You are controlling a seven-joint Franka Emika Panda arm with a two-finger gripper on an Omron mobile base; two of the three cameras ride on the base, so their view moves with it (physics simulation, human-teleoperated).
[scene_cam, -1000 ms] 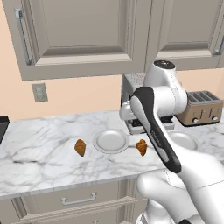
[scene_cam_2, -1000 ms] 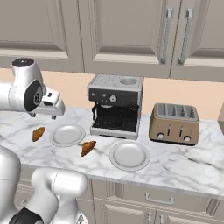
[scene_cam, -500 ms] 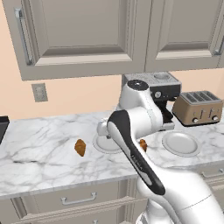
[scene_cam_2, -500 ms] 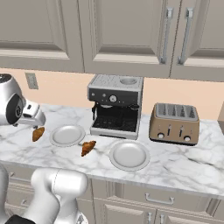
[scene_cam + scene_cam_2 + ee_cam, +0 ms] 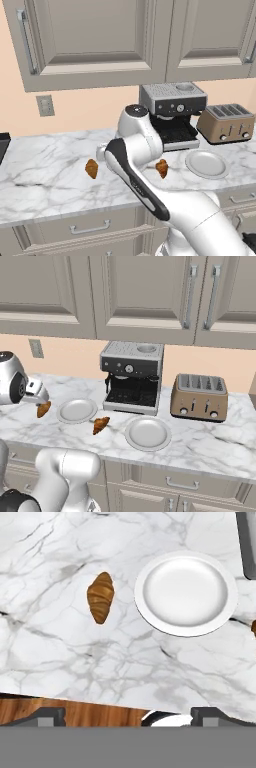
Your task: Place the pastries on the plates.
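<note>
One golden-brown pastry [image 5: 101, 597] lies on the marble counter, just left of a pale round plate [image 5: 185, 593] in the hand view. My gripper [image 5: 131, 717] hovers above them, open, its two fingertips [image 5: 47, 716] far apart with nothing between. From the right base view the gripper [image 5: 41, 399] hangs right over that pastry [image 5: 43, 408], beside the left plate [image 5: 76, 410]. The second pastry [image 5: 101, 424] lies between the left plate and the right plate [image 5: 147, 432]. In the left base view I see both pastries [image 5: 91, 168] [image 5: 162, 168] and the right plate [image 5: 207, 164]; my arm hides the left plate.
A coffee machine [image 5: 132, 376] and a toaster [image 5: 199, 397] stand at the back of the counter. Wall cabinets hang overhead. The counter's front edge and the wooden floor [image 5: 75, 714] show between and just above my fingertips in the hand view.
My arm has swung left across the counter, from near the plates to above the left pastry. The pastries and plates have stayed put.
</note>
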